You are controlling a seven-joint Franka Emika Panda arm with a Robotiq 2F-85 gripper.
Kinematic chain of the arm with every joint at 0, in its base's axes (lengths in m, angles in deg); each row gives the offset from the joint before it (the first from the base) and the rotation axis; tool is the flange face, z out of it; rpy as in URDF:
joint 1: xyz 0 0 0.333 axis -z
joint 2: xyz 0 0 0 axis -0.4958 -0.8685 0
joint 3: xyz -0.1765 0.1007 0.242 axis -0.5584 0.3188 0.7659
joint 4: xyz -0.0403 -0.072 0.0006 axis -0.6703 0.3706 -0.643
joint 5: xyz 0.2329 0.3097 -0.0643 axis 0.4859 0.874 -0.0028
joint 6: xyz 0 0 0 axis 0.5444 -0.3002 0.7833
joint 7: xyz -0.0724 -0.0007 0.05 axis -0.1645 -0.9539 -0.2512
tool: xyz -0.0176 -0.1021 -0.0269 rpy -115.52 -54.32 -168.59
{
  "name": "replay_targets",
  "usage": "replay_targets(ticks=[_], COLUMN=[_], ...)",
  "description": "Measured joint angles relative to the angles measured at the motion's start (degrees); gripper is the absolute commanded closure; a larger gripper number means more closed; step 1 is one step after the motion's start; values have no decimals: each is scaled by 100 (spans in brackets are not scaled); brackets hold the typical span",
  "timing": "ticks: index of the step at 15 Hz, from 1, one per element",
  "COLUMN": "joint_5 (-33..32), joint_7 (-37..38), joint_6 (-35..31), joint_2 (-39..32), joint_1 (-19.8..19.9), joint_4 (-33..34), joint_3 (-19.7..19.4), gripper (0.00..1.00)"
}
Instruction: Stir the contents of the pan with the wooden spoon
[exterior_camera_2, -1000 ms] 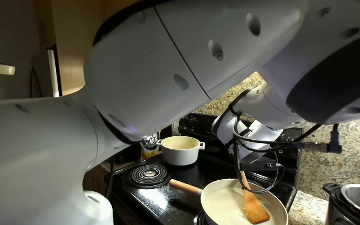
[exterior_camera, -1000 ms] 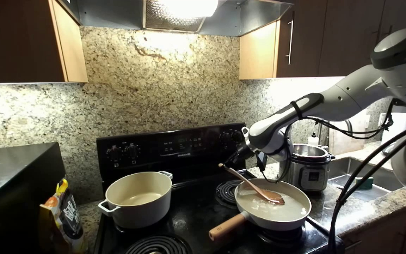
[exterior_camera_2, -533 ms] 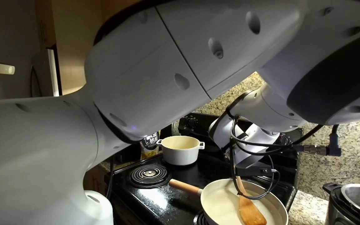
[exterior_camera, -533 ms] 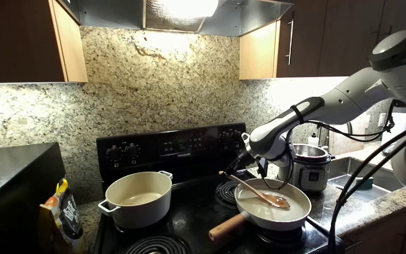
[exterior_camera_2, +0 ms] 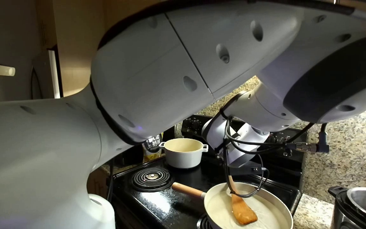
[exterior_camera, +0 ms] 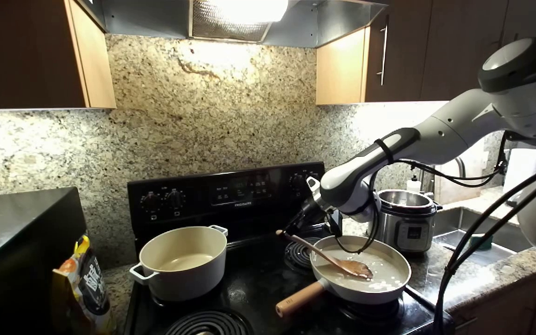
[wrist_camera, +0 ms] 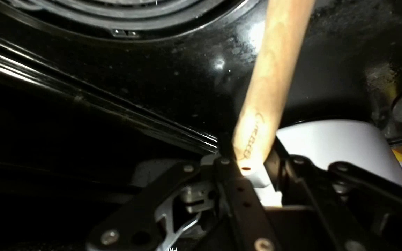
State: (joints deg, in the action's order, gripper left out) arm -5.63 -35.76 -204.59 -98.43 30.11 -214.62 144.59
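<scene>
- We see the gripper [wrist_camera: 251, 150], fingers clamped on the wooden spoon [wrist_camera: 272, 76].
- Handle slants toward ten o'clock, bowl touching contents [exterior_camera: 384, 272] inside the pan [exterior_camera: 365, 298], in an exterior view.

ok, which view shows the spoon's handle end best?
The wrist view: the wooden spoon's handle end is close up, lettering and all, held in the gripper. An exterior view shows it as a small tip past the gripper; in an exterior view the end is hidden, only the lower handle showing.
</scene>
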Motion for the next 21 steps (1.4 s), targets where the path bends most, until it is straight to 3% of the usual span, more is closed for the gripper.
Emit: replay_targets(ticks=[7, 13, 17, 21], joint_5=[-38, -223, -313, -333], joint_7=[0, 0, -1, -1], joint_6=[3, 51, 95, 95], joint_2=[3, -12, -47, -59], joint_1=[84, 499, 814, 871], joint_4=[234, 315, 203, -50], joint_3=[181, 213, 215, 163], gripper=[90, 90, 90, 90])
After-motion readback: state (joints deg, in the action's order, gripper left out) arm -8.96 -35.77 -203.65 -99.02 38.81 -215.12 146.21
